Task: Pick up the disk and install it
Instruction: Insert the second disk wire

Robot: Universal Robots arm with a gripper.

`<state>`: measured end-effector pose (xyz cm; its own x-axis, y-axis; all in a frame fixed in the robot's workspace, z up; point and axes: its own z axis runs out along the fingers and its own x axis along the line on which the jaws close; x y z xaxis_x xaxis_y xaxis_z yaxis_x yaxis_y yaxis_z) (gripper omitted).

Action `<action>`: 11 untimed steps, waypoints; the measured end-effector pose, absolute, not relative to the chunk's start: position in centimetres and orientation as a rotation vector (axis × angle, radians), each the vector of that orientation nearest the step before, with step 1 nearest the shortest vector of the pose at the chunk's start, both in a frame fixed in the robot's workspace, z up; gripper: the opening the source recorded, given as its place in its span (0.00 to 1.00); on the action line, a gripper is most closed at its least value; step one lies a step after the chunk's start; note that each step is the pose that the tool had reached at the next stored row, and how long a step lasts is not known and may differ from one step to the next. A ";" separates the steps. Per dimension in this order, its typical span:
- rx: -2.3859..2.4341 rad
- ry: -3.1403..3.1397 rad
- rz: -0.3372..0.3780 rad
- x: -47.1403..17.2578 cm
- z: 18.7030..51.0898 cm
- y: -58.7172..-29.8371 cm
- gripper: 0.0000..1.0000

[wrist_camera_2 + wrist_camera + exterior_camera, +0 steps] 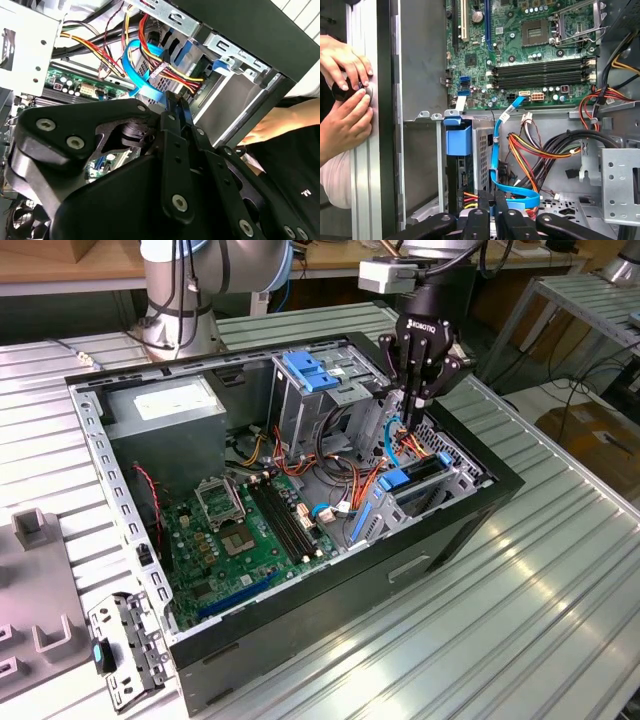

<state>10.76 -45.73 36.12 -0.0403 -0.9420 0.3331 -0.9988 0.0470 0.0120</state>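
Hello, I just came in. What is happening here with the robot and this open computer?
A robot arm has its gripper lowered into an open computer case, over the drive bay with the blue plastic rails, near the blue ribbon cable and the orange and yellow wires. The fingers look nearly closed, most likely with something thin held. In the first wrist view, a person's hands hold a small black thing at the edge of the table.
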 end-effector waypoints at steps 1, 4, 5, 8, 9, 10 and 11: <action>1.983 -2.074 0.328 10.8 36.1 -45.7 0.16; 1.984 -2.074 0.328 10.7 36.0 -45.8 0.16; 1.985 -2.074 0.330 10.6 36.0 -45.9 0.16; 1.991 -2.076 0.330 10.5 35.9 -46.2 0.16; 1.995 -2.078 0.326 10.5 35.9 -46.3 0.16; 2.000 -2.082 0.320 10.5 35.9 -46.6 0.16; 2.006 -2.086 0.314 10.5 35.8 -47.0 0.16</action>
<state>10.46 -47.00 35.83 -0.0362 -0.9500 0.3102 -0.9992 0.0397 0.0050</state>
